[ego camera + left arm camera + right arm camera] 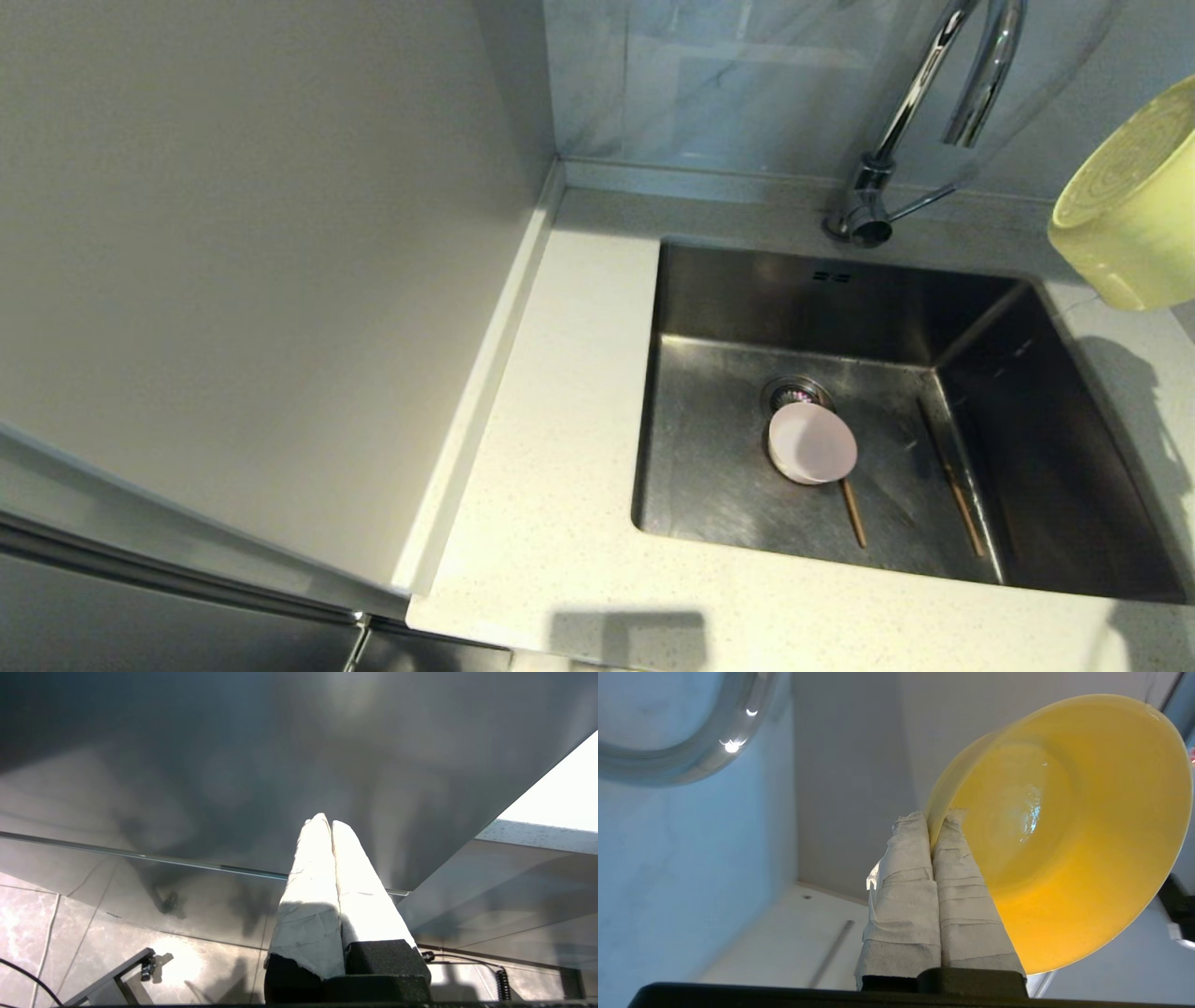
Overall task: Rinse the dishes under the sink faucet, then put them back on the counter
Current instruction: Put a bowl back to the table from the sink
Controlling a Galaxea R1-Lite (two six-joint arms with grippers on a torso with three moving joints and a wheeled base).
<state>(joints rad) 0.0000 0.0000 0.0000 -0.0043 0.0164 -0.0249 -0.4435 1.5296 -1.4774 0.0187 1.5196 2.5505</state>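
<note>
Gripping the yellow bowl (1064, 830) by its rim, right fingers (931, 826) pinching tight, holding it tipped above the desk (541, 523) right of the tap (934, 84). Pink bowl (812, 443) and chopsticks (952, 485) lying in the sink (709, 467). Left fingers (331, 828) pressing together, holding nothing, parked low.

A glossy marbled wall panel (709, 84) in pale grey-blue stands behind the worktop. A plain matte cabinet side (252, 261) rises at its left edge. Below, glossy marble floor tiles (28, 933) catch bright patches of light and soft shadows.
</note>
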